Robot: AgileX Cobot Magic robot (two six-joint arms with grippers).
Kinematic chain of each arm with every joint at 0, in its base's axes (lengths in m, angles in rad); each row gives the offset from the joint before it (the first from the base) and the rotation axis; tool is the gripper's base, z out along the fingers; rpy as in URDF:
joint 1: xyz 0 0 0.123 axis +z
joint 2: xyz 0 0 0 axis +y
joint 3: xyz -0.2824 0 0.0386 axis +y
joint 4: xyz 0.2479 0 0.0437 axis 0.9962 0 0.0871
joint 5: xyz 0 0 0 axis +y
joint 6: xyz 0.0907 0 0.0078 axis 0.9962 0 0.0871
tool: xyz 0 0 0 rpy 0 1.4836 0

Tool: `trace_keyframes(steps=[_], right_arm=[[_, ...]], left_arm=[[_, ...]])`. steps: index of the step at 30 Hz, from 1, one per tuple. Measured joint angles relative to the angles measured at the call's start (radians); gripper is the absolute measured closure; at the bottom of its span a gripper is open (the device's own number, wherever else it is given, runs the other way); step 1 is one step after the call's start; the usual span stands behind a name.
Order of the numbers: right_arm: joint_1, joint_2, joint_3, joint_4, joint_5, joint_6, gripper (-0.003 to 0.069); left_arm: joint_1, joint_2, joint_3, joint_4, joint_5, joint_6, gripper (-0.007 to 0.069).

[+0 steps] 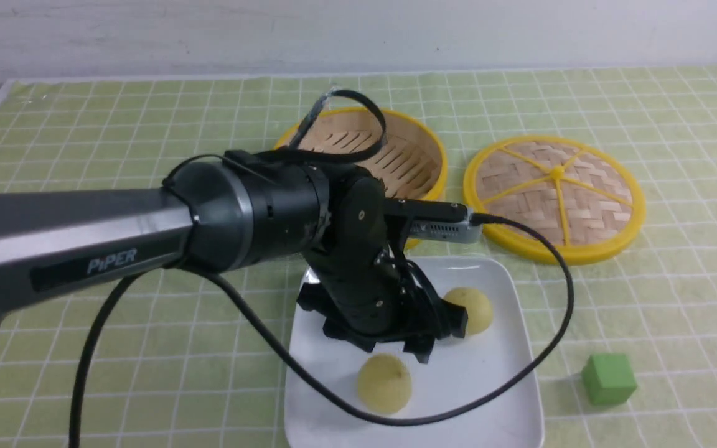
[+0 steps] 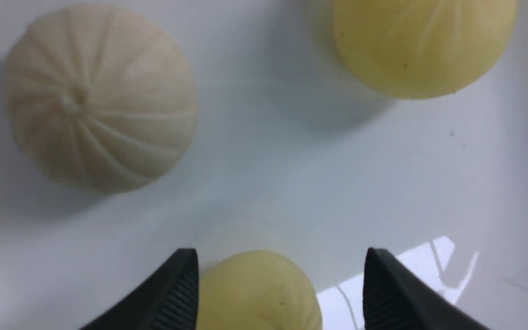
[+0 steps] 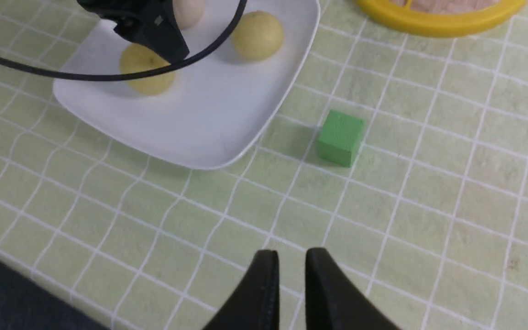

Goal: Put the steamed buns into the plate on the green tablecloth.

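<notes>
Left wrist: bun (image 2: 257, 291) between parted fingers (image 2: 172, 293)

Two pale yellow domed buns (image 2: 422, 43) and one greyish-white pleated bun (image 2: 101, 98) are showing against the glossy white square plate (image 2: 291, 183), itself lying on light green white-gridded cloth (image 3: 429, 206).

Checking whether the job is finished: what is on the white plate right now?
Three buns sit on the plate: two yellow buns and a whitish bun. The left gripper hides part of it.

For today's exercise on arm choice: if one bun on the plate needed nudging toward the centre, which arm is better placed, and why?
The left. The left gripper hangs open directly over the plate, among the buns. The right gripper is over bare tablecloth, short of the green cube, jaws nearly together.
</notes>
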Motion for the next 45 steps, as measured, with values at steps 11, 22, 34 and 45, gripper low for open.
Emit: trace_keyframes(steps=[11,22,34,45], right_arm=[[0.000,-0.176,0.408,0.007,-0.619,0.001,0.0673],[0.000,-0.179,0.441,-0.025,-0.708,0.001,0.0670],[0.000,-0.179,0.447,-0.027,-0.715,0.001,0.0661],[-0.227,-0.229,0.635,-0.123,-0.735,0.001,0.0654]], left_arm=[[0.001,-0.050,-0.038,0.064,0.057,-0.007,0.0139],[0.001,-0.050,-0.038,0.064,0.059,-0.007,0.0141],[0.001,-0.050,-0.038,0.065,0.061,-0.007,0.0344],[0.001,-0.108,-0.038,0.110,0.042,-0.014,0.0622]])
